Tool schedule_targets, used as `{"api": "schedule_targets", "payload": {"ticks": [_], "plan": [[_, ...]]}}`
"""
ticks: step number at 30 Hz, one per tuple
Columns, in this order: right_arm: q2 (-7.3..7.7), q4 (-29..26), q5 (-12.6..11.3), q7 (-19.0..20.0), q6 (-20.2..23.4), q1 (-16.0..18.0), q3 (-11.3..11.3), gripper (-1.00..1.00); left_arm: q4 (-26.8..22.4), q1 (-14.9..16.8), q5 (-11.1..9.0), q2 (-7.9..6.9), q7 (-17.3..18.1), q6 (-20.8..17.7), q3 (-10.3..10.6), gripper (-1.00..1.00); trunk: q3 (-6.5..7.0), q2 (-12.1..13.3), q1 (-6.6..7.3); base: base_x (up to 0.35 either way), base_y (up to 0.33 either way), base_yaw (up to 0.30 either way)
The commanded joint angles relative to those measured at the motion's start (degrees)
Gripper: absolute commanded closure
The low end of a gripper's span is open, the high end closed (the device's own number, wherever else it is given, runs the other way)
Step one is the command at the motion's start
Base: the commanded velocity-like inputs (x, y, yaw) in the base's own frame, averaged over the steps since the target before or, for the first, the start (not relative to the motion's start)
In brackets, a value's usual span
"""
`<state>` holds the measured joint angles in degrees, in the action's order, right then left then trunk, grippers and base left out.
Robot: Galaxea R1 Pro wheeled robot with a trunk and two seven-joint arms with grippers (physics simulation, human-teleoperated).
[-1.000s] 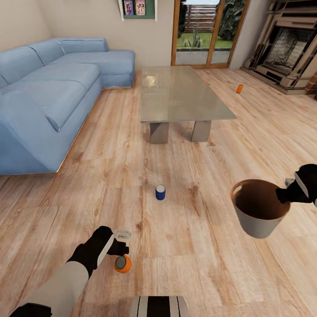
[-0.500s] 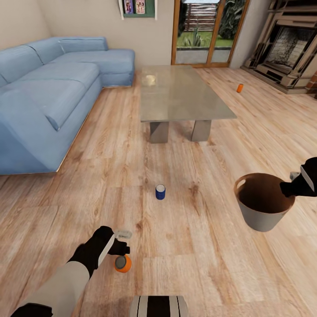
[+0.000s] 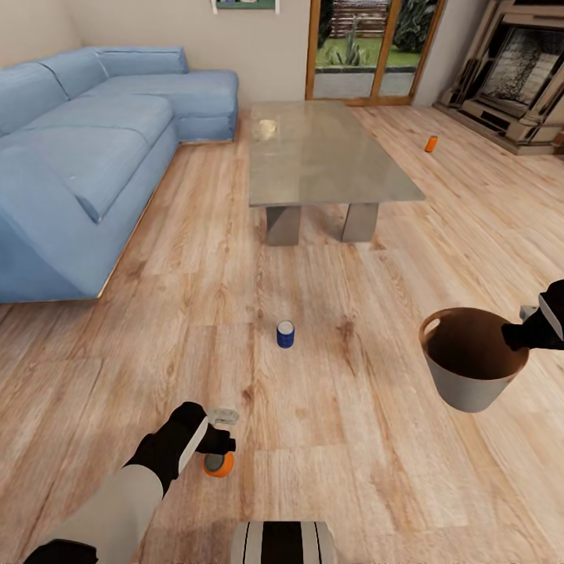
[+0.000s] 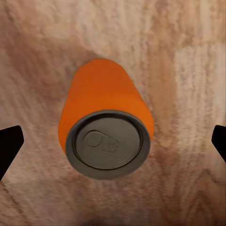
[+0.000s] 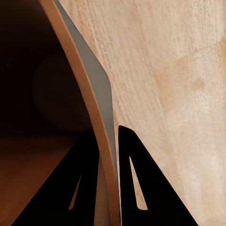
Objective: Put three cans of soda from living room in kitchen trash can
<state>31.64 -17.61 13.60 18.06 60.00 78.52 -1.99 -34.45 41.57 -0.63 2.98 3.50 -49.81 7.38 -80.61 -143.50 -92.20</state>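
At lower left of the head view, the left hand (image 3: pixel 222 440) hangs spread over an orange can (image 3: pixel 219 465) standing on the wood floor (image 3: pixel 352 439); in the left wrist view its fingertips (image 4: pixel 9 143) flank the can (image 4: pixel 106 125) without touching. The right hand (image 3: pixel 523 335), at right, pinches the bin (image 3: pixel 470 368) rim. A blue can (image 3: pixel 285 334) stands mid-frame; another orange can (image 3: pixel 431 143) upper right, beyond the coffee table (image 3: pixel 321 157). No lettering is readable.

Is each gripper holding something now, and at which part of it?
The right gripper holds the trash can by its rim wall, one finger inside and one outside. The left gripper holds nothing: open, around the upright orange can.
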Motion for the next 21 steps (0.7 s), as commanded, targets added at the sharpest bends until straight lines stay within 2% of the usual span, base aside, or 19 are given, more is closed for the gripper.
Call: {"api": "schedule_targets", "payload": {"ticks": [1,9,15,21], "plan": [[-0.02,0.0,0.0,0.1,0.0,0.0,0.0,1.00,0.0,0.0,0.0,0.00,0.0,0.0,0.0,-1.00,-0.08,0.0,0.01,0.000,0.000,0.000],[-0.12,0.0,0.0,0.1,0.0,0.0,0.0,1.00,0.1,0.0,-0.1,-0.01,0.0,0.0,0.0,-1.00,-0.72,0.0,0.01,0.000,0.000,0.000],[-0.14,0.0,0.0,0.1,0.0,0.0,0.0,1.00,0.1,0.0,-0.1,-0.06,-0.1,0.1,0.0,-1.00,-2.53,-0.1,-0.15,0.000,0.000,0.000],[-0.17,0.0,0.0,0.1,0.0,0.0,0.0,1.00,0.0,0.0,-0.1,-0.07,-0.1,0.1,0.0,-1.00,-3.00,-0.1,-0.15,0.000,0.000,0.000]]}}
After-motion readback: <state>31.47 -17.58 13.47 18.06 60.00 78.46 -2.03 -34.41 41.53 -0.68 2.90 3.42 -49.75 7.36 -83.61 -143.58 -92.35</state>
